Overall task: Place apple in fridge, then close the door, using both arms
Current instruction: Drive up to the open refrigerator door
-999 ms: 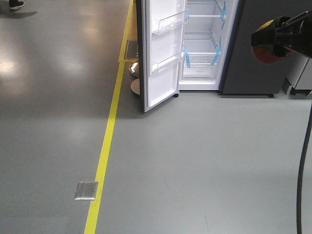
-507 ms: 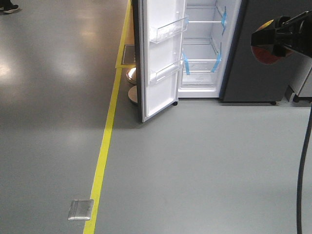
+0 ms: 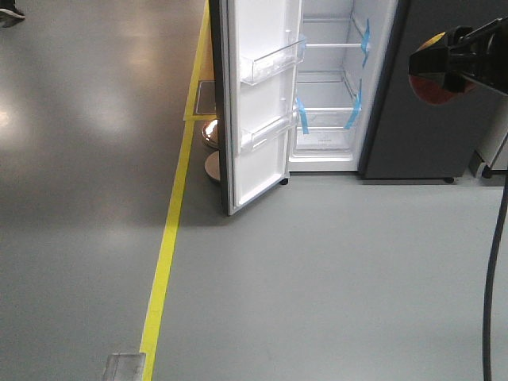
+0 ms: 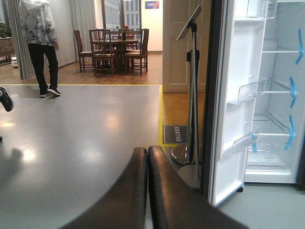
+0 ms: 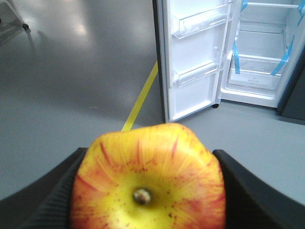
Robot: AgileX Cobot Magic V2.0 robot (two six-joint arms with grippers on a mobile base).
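one apple [image 5: 147,176] snug between the right jaws; left jaws together, empty

Grey floor [image 3: 317,278] carries a yellow line [image 3: 163,262], the fridge [image 3: 421,143] and a metal plate [image 3: 125,367].

yellow, red-streaked apple [image 5: 147,179]; white-lined fridge [image 3: 333,87]

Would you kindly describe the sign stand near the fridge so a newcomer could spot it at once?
Find the tall fridge with its white-lined door swung open. Just outside that door stands the sign stand: a thin silver pole on a round shiny base, topped by a slanted board, far slimmer than the broad door beside it.
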